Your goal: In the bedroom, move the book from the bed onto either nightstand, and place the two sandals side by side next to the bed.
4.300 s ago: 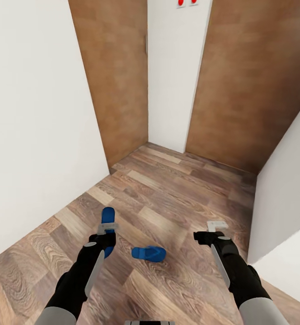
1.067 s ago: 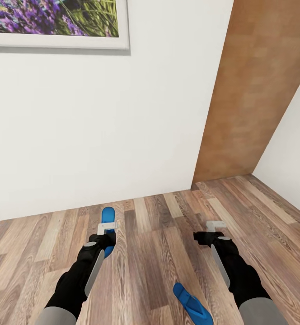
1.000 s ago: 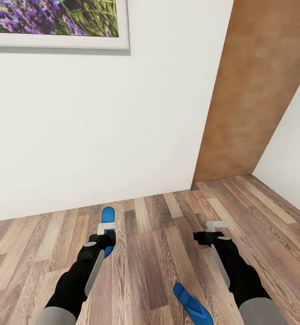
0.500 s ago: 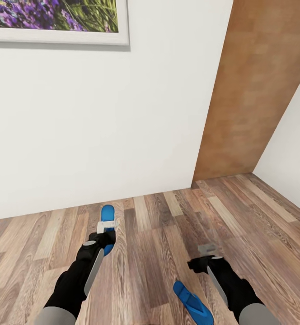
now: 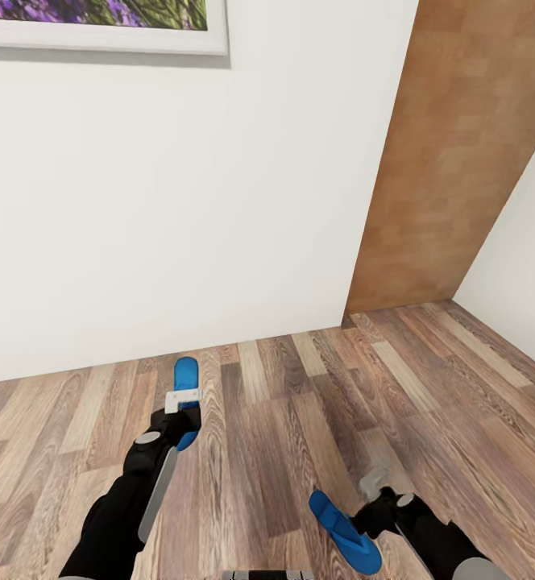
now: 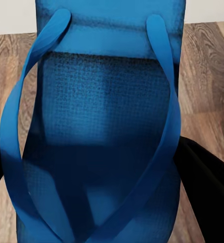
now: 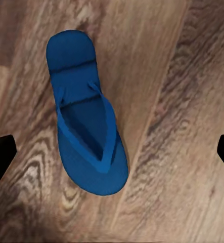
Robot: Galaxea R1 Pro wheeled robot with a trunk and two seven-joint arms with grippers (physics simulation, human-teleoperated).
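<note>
Left arm [image 5: 130,499] outstretched, jaws gripping one sandal [image 6: 99,131]; right jaws wide above the other sandal [image 7: 86,147].

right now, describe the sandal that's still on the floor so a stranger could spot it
Start at the wood-plank floor below the white wall. Beside the right gripper lies a flat blue sandal, straps up. Unlike the other sandal, held in the left gripper, nothing grips it.

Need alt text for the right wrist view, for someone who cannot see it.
A flat bright blue sandal lies strap-side up on the brown wood-plank floor, seen from above. The dark tips of the right hand sit at opposite edges of the picture, spread wide apart with the sandal between them, not touching it.
</note>
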